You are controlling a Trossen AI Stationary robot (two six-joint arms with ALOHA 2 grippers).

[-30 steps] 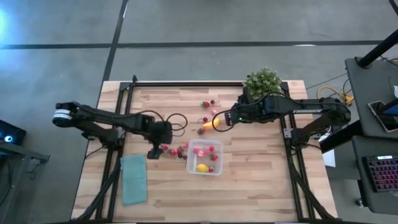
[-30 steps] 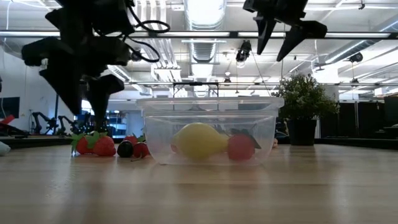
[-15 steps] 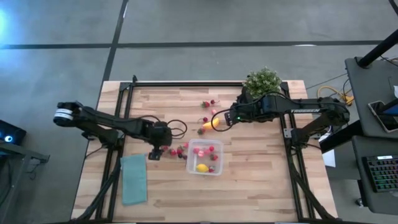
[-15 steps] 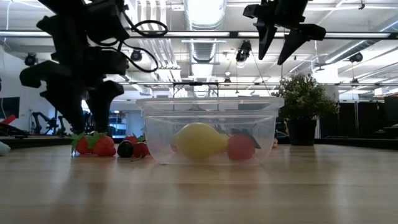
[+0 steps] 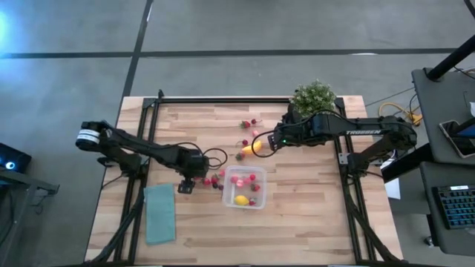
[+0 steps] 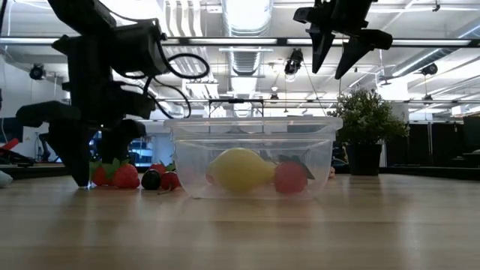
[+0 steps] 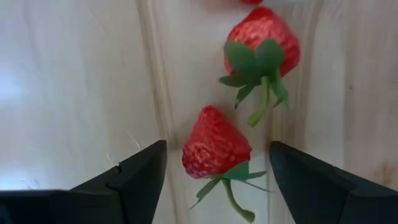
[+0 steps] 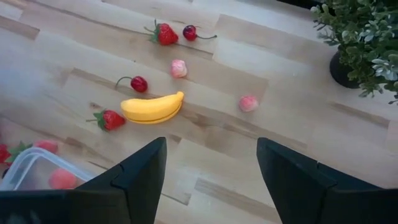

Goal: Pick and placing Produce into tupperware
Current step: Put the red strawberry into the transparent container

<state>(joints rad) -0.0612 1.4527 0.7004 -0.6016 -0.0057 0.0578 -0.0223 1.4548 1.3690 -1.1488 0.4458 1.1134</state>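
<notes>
My left gripper (image 5: 185, 185) is open and low at the table, left of the clear tupperware (image 5: 243, 188). Its fingers stand on either side of a red strawberry (image 7: 214, 149) without touching it; a second strawberry (image 7: 261, 40) lies just beyond. The tupperware (image 6: 253, 154) rests on its base and holds a yellow lemon (image 6: 238, 169) and pink-red berries (image 6: 290, 178). My right gripper (image 5: 285, 134) hangs open high above the yellow banana (image 8: 152, 107). Around the banana lie strawberries, cherries and pink berries (image 8: 248, 102).
A loose cluster of strawberries and a dark berry (image 6: 151, 179) lies between my left gripper and the tupperware. A green potted plant (image 5: 315, 98) stands at the table's far edge behind my right arm. A teal cloth (image 5: 159, 213) lies flat near the near-left corner.
My left gripper has come down from well above the table until its open fingertips reach the tabletop at the strawberries left of the tupperware. Its arm has stretched a little toward the right. The right arm and the fruit have kept still.
</notes>
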